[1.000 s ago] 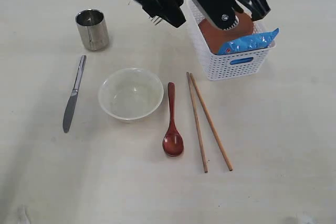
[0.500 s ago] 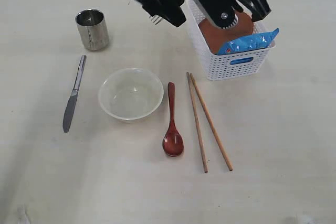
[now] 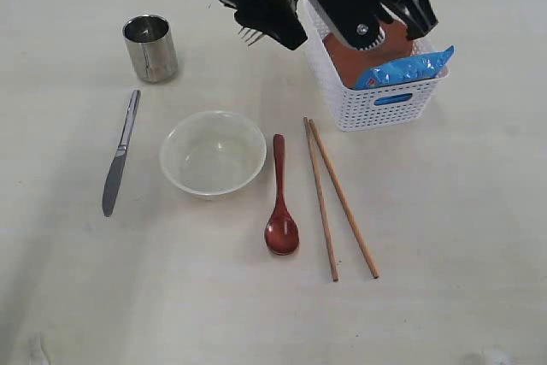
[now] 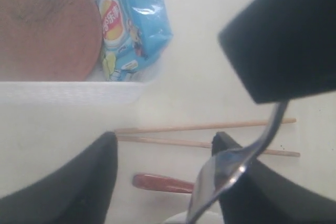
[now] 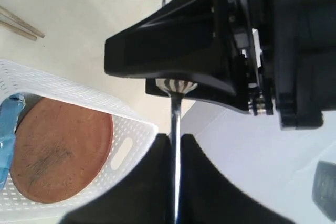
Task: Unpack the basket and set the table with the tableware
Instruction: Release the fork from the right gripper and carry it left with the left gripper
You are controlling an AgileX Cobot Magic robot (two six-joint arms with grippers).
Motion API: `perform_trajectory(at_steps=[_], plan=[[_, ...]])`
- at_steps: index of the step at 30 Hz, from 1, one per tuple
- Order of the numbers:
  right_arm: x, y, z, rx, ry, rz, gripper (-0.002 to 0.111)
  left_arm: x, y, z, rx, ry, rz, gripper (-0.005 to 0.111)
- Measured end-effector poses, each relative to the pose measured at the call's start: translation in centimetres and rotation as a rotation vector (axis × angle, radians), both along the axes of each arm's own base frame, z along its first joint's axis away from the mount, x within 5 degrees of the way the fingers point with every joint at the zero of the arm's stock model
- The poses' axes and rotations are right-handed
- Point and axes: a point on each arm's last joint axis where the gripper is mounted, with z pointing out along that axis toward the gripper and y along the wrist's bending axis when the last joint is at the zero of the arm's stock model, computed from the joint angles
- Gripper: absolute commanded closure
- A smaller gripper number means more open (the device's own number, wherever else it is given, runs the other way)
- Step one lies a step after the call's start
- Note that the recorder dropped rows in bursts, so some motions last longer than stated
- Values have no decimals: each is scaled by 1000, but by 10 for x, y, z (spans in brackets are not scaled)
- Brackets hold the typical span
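Over table (image 3: 444, 211), fork (image 3: 249, 36), tines leftward, in pinch of right tool (image 5: 175, 140); left tool (image 4: 165, 140) spread.

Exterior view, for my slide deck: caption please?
Fork held above table; cup, knife, bowl, spoon, chopsticks laid out; plate and crisp packet in basket.

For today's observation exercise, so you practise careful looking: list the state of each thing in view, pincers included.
left pincer: open
right pincer: shut on the fork
fork: held above the table
basket: upright, holding plate and crisp packet
bowl: upright, empty
cup: upright
knife: flat on the table
spoon: flat on the table
chopsticks: flat, side by side
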Motion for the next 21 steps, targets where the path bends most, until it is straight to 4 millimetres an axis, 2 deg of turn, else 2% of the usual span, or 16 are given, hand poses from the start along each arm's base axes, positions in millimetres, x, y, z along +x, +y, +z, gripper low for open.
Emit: perform_trajectory(at_steps=[12,21], plan=[[0,0,0,-5,1,1,109,1,2,-2,34,-10,1,67],[0,0,-1,-5,8,-3,109,-4,6,12,33,-47,1,68]])
